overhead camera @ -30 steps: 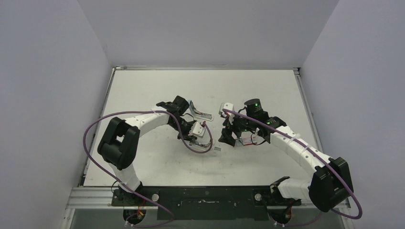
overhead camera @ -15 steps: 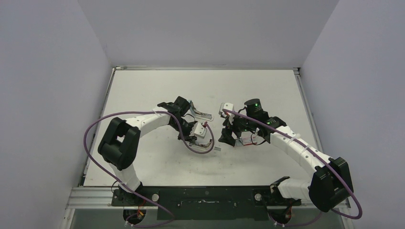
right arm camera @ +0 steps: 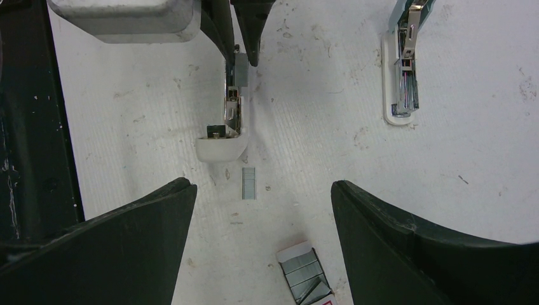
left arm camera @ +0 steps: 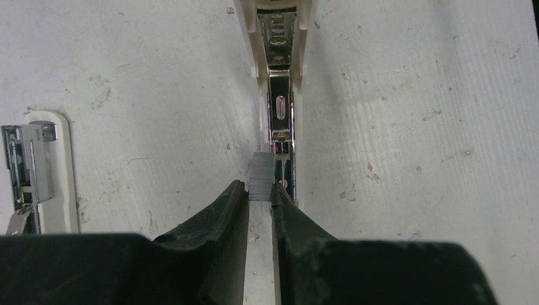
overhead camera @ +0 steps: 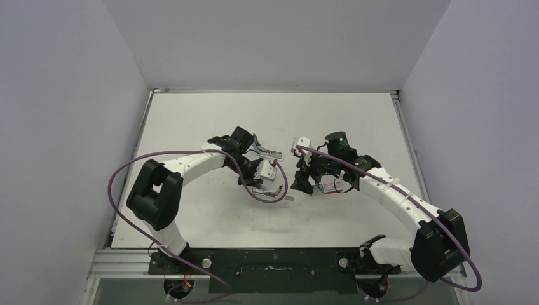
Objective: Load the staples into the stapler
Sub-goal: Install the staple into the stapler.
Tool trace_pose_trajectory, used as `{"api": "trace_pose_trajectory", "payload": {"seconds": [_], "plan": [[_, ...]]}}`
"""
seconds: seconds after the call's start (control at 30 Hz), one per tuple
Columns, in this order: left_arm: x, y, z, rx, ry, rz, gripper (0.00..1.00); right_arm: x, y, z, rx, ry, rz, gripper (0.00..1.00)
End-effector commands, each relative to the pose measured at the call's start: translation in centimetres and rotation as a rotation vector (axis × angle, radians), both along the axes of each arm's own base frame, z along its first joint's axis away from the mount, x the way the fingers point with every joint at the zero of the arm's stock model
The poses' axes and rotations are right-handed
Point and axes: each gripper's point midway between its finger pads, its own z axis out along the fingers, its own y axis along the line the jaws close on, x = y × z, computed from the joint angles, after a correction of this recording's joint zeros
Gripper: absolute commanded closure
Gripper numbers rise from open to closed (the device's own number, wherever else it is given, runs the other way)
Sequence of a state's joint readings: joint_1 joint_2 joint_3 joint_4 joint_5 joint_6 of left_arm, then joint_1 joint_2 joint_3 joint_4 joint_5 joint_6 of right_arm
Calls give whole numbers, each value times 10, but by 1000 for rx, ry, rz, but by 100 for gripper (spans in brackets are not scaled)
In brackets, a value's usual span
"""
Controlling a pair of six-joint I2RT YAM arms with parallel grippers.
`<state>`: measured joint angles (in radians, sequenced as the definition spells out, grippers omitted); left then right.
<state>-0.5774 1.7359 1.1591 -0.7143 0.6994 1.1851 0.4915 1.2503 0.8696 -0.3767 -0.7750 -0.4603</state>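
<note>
The stapler [left arm camera: 280,95] lies opened on the white table, its shiny magazine channel running away from my left gripper [left arm camera: 257,188]. That gripper is shut on a short silvery strip of staples [left arm camera: 261,175], held at the channel's near end and slightly left of it. A second stapler lies at the left. In the right wrist view my right gripper [right arm camera: 260,184] stands open above the table, nothing between its fingers. A loose strip of staples [right arm camera: 248,183] lies just beyond the stapler's rounded white end [right arm camera: 220,145]. From above, the left gripper [overhead camera: 273,189] and right gripper [overhead camera: 304,182] face each other.
The small red-and-white staple box [right arm camera: 306,274] lies open near the right gripper, with more strips inside; from above it shows as the box [overhead camera: 329,185]. The second stapler [right arm camera: 402,76] lies to the right in the right wrist view. Purple cables loop off both arms.
The left arm has shifted slightly, its elbow swinging left, with the staple strip still pinched. The right arm has not moved.
</note>
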Motion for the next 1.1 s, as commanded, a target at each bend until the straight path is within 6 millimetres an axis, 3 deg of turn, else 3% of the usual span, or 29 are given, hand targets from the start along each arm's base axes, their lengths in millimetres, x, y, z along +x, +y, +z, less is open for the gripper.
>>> {"api": "trace_pose_trajectory", "payload": {"seconds": [0.0, 0.13, 0.27, 0.37, 0.5, 0.77, 1.07], "plan": [[8, -8, 28, -64, -75, 37, 100, 7, 10, 23, 50, -55, 30, 20], [5, -6, 33, -81, -81, 73, 100, 15, 8, 27, 69, -51, -25, 20], [-1, -2, 38, -109, -99, 101, 100, 44, -2, 20, 57, -29, -202, 20], [-7, 2, 42, -125, -113, 118, 100, 68, -10, 7, 20, -1, -339, 20], [-12, 7, 46, -139, -130, 130, 100, 83, -5, -24, -48, 63, -368, 25], [-5, 9, 53, -175, -127, 198, 100, 64, 34, -77, -186, 92, -277, 29], [-7, 19, 52, -182, -124, 170, 100, 45, 45, -106, -231, 163, -239, 30]]}}
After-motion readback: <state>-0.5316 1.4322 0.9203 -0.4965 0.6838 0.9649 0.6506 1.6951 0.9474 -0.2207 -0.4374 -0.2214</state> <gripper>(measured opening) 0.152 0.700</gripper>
